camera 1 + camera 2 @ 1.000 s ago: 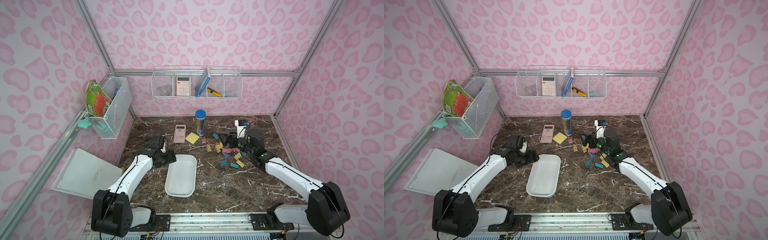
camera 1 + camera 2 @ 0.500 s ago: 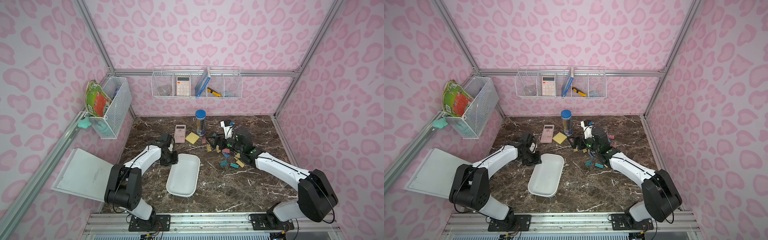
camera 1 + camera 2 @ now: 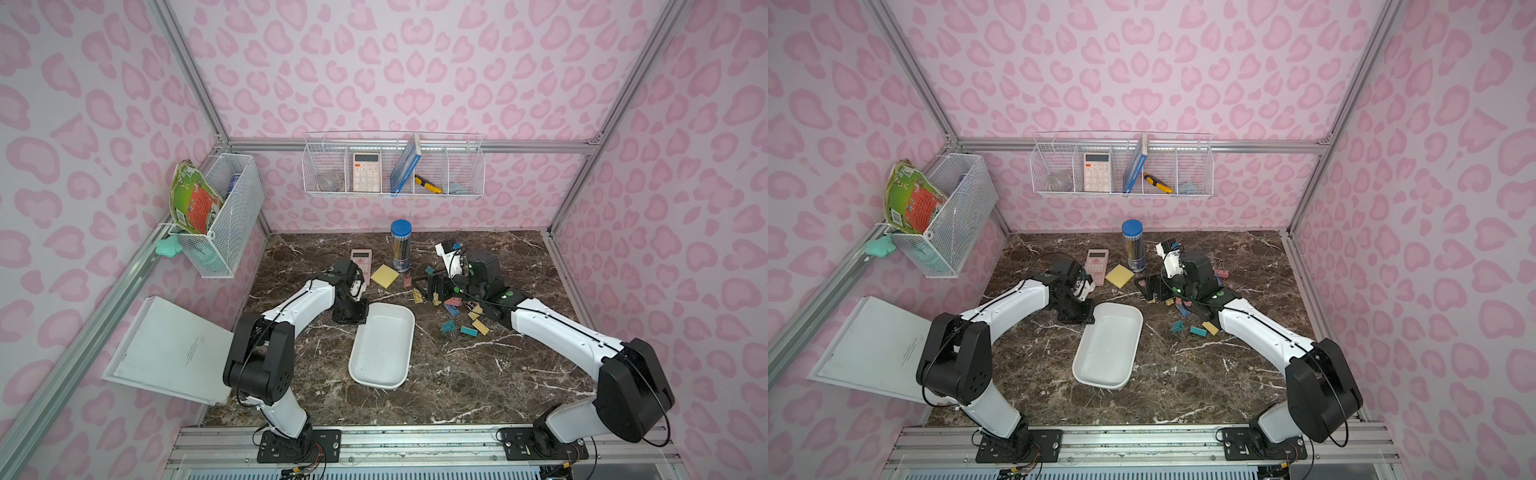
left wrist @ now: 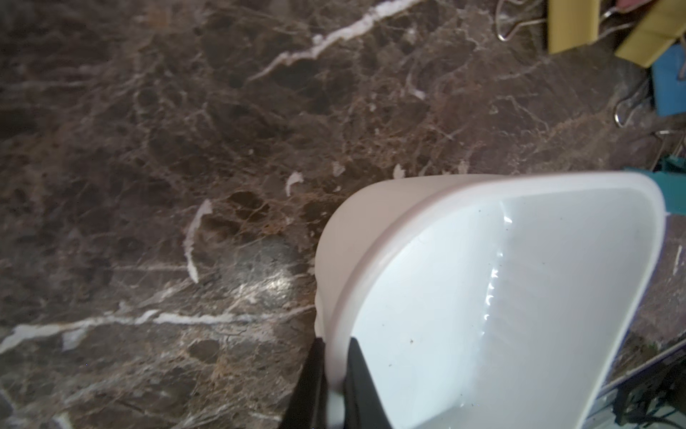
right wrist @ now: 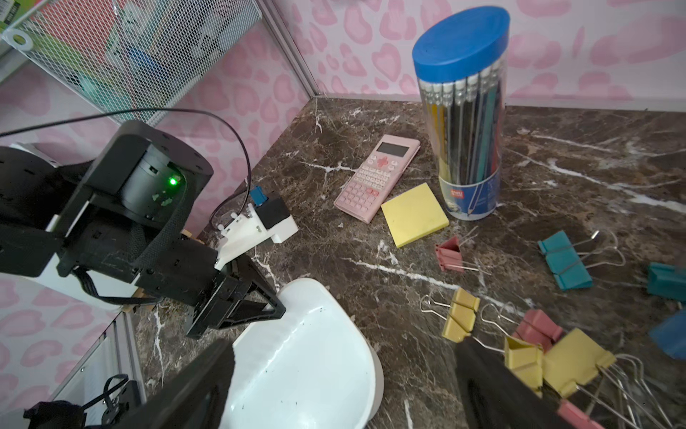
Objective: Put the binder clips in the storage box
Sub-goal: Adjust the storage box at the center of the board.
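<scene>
Quick update from the remote station: the left gripper [image 4: 336,345] is clamped tight on the rim of the storage box [image 4: 519,297]. One finger [image 4: 312,382] is outside the wall and the other inside, right at a rounded corner, and the rest of the box runs away from those fingertips across the marble table [image 4: 185,148]. The right gripper [image 5: 343,345] is spread wide and sitting well above the table. The box's curved end is next to one finger [image 5: 193,390], and a bunch of yellow and pink binder clips [image 5: 519,356] is well below the other. More teal and blue clips are scattered out past that finger. Straight ahead of the open fingers are a yellow sticky pad [image 5: 414,215], a pink calculator [image 5: 375,178] and a pencil tub [image 5: 464,111].
</scene>
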`<state>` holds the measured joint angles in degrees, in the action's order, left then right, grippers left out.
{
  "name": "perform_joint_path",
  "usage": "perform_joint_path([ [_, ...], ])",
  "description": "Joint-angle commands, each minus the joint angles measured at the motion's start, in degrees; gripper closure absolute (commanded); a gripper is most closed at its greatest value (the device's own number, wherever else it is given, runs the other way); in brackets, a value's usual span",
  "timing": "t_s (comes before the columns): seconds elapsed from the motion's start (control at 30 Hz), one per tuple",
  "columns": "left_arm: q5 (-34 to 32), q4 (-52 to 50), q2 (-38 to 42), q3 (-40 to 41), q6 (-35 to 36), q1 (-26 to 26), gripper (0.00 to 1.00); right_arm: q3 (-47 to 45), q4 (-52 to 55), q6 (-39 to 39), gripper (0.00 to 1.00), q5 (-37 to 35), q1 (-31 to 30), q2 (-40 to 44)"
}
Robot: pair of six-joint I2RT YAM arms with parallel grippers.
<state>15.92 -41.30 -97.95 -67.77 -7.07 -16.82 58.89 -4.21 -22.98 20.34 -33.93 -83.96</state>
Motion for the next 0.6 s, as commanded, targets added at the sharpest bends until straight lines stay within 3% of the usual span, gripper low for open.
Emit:
perform_joint_path([
  [0.0, 2.02, -3.72, -2.34, -3.08, 8.33, -1.81, 0.87, -0.84, 4.3, 2.69, 0.05, -0.98, 0.55, 0.89],
  [0.2, 1.29, -4.8, -6.13, -6.23, 12.95, -4.0, 0.81, -3.21, 8.03, 5.1, 0.05, -3.7, 0.7, 2.81],
  [0.4, 3.19, -0.55, -2.15, -5.2, 11.38, -4.45, 0.36, -2.95, 9.85, 7.04, 0.05, -4.68, 0.28, 2.06],
  [0.5, 2.45, 2.8, 2.08, -3.86, 8.44, -4.45, 0.06, -0.85, 11.19, 9.0, 0.05, -5.68, -1.17, -0.37],
  [0.57, 1.05, 5.96, 6.63, -2.25, 5.56, -4.45, 0.01, 2.0, 12.96, 12.09, 0.05, -6.46, -2.79, -3.49],
])
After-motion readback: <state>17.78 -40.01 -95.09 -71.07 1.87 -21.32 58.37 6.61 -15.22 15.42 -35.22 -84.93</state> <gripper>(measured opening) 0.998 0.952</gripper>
